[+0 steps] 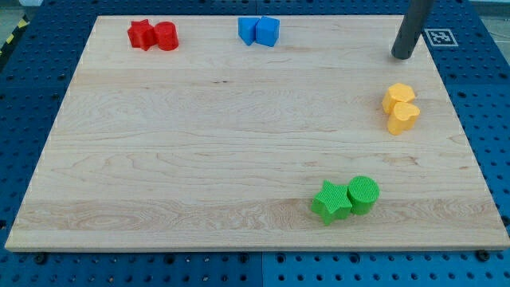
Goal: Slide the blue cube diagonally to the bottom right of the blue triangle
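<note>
Wide pale wooden tabletop (199, 143), blocks paired near its edges. No gripper here, nothing clenched or grasped: just my tip (402, 57) at the far right, well apart from everything blue. At the far edge, left of my tip across bare wood: blue triangle (248, 31) touching blue cube (268, 32), cube on the right side. Likely needs a push toward the near right, so an approach from the cube's far-left side. Elsewhere: red pair (153, 35), yellow pair (400, 108), green pair (346, 198).
</note>
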`<move>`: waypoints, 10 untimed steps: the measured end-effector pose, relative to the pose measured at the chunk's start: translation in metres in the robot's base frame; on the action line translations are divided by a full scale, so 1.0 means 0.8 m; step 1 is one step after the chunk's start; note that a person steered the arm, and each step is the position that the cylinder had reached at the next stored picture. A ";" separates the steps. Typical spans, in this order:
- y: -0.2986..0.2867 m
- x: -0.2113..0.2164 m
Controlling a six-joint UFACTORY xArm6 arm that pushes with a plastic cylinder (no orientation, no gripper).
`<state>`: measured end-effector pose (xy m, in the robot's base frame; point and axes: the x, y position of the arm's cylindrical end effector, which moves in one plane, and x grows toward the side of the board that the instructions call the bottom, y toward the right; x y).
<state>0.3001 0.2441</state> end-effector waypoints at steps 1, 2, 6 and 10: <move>-0.001 0.000; -0.001 0.000; -0.083 -0.067; -0.091 -0.078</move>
<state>0.2376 0.1716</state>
